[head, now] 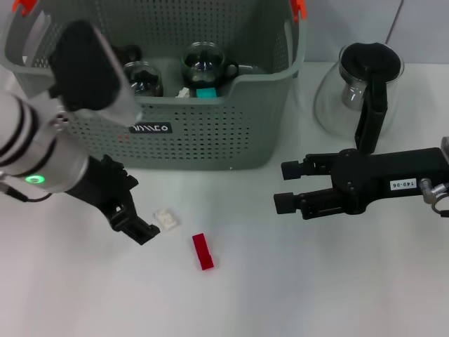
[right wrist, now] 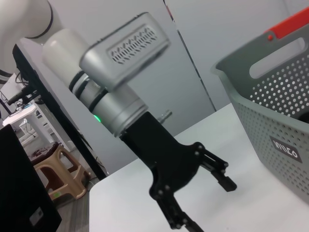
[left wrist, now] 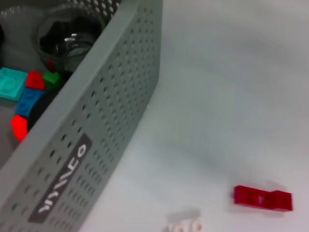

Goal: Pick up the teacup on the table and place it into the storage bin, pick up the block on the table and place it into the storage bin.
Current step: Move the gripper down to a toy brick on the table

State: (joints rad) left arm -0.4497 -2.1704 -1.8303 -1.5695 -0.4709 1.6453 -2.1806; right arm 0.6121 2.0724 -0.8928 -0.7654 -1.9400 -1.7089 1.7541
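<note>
A: The large grey-green perforated plastic storage bin (head: 210, 133) is dotted all over with small holes, has orange clips (head: 299, 8) at its handles and a black label with white lettering (head: 151, 128).

B: Inside lie teal, red, green and blue blocks (left wrist: 26, 89). On the white worktop (head: 280, 281) sit a red rectangular block (head: 203, 251) and a small white block (head: 167, 220).

A: The left arm is silver and white with a green light (head: 33, 179); both grippers are black.
</note>
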